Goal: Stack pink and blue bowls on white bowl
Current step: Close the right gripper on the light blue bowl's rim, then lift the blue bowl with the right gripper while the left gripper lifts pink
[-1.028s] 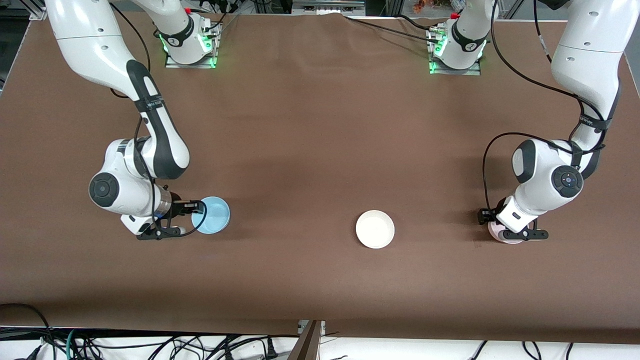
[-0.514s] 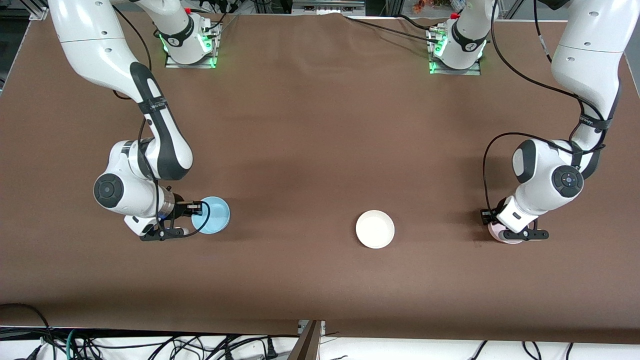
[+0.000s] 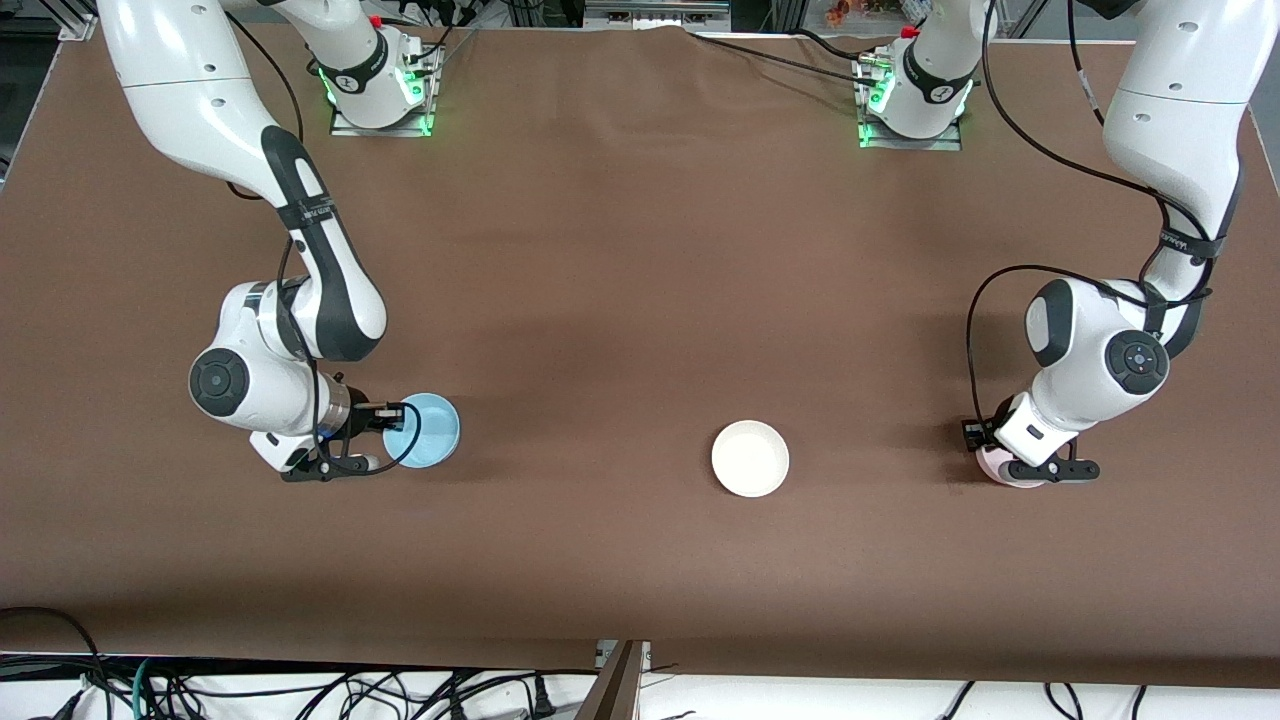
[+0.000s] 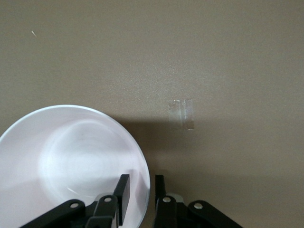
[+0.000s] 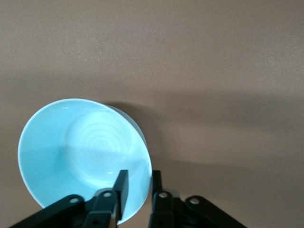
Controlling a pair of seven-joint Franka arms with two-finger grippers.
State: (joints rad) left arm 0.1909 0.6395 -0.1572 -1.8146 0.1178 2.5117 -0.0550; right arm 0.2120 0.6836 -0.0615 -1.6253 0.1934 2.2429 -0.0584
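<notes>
Right gripper [image 5: 136, 190] is closing on the rim of the light-blue smooth bowl [image 3: 428, 430], left gripper [image 4: 141, 194] is about to pinch the pale-pink bowl's [image 3: 1003, 469] rim, both bowls on the brown table [image 3: 640, 300]; plain white bowl [image 3: 750, 458] sits between them.

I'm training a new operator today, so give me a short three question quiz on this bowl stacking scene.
1. True or false: the pink bowl already sits on the white bowl.
2. Which bowl has the right end effector closing on its rim? A pink, B blue, C white.
3. Fill in: the left end effector is about to grip the ____ bowl.

Key: 1 false; 2 B, the blue bowl; 3 pink.
</notes>
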